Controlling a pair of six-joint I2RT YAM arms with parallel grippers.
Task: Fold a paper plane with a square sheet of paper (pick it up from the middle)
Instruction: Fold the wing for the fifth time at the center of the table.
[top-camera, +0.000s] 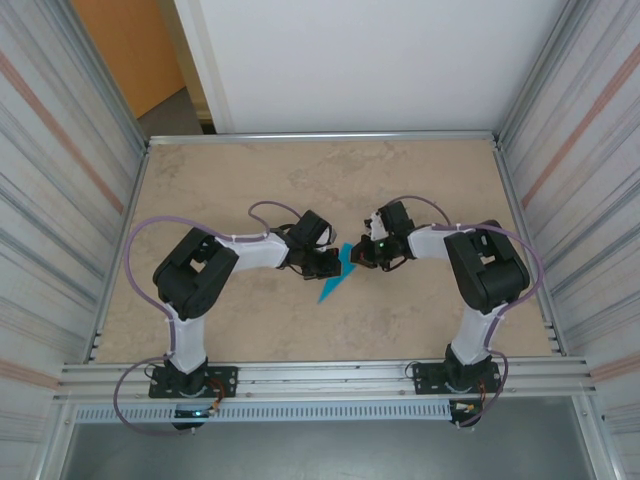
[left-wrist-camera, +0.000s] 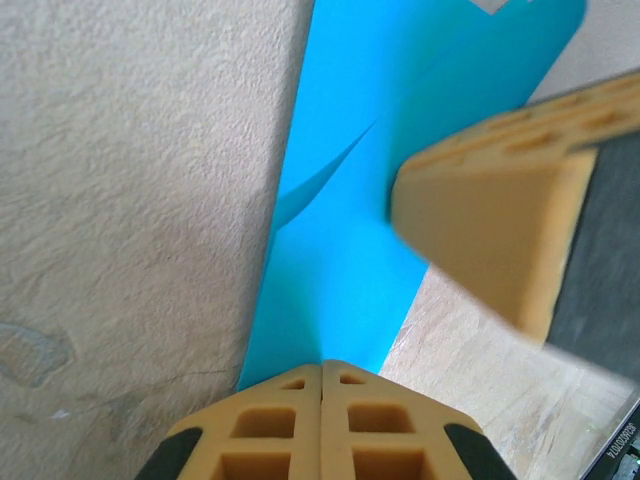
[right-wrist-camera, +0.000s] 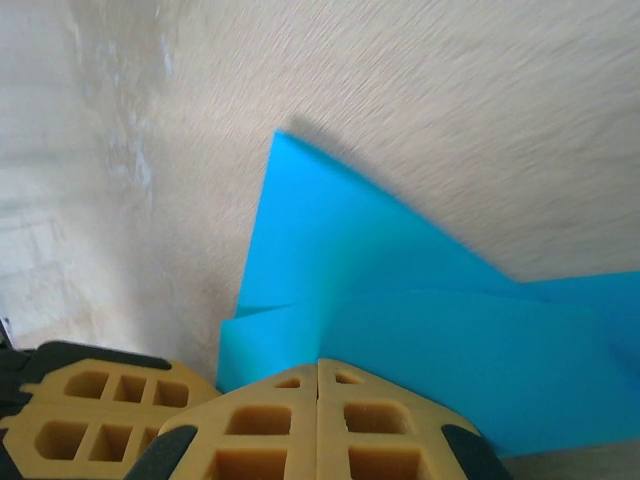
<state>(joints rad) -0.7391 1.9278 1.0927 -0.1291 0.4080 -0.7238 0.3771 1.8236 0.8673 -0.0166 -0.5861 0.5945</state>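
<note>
Two ribbed walls (top-camera: 50, 170) flank the beige table (top-camera: 250, 180) holding the paper plane (top-camera: 335, 280).

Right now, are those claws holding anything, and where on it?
The folded blue paper. The left gripper and the right gripper pinch opposite sides near its wider end; its pointed tip is free.

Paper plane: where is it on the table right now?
In the top view the paper plane lies at the centre of the table, between the left pincer and right pincer, both shut, tips on it.
</note>
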